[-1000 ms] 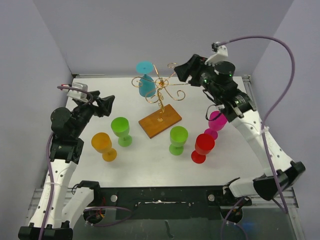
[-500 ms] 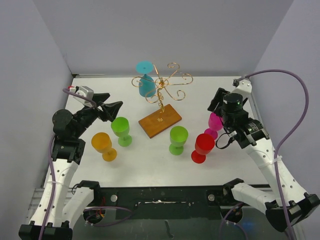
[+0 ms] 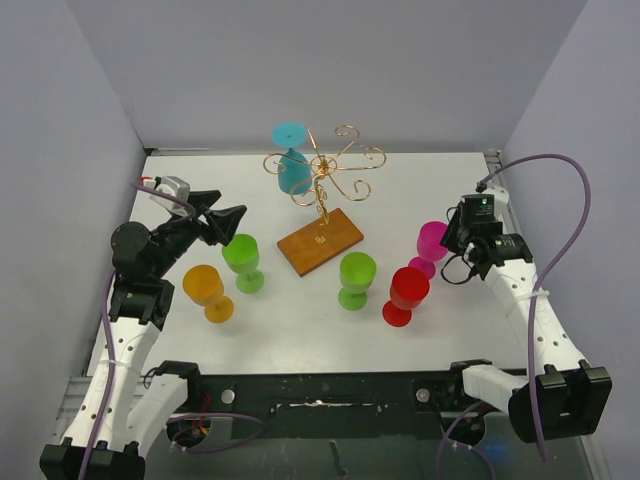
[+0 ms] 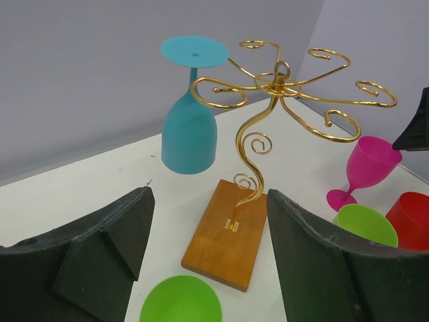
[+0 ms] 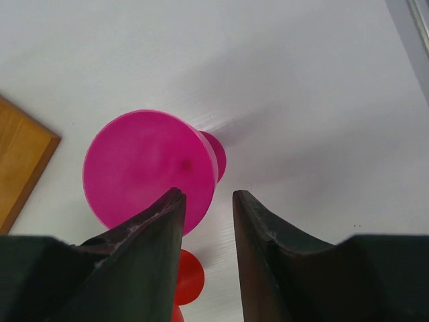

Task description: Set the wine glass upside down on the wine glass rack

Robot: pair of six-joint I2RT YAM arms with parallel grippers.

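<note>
Hovering right jaws, parted; pink wine glass just beyond their tips

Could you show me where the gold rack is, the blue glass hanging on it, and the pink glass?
wine glass rack (image 4: 224, 235): left wrist view, on its wooden base.
blue glass (image 4: 190, 134): left wrist view, on its bowl.
pink glass (image 5: 144, 164): right wrist view, on its bowl.

The left arm and right arm use white link shells with black joint housings. A lavender cable runs along each arm. The left claw and right claw have matte black wedge-shaped fingers. A green indicator lamp glows on the right wrist.
</note>
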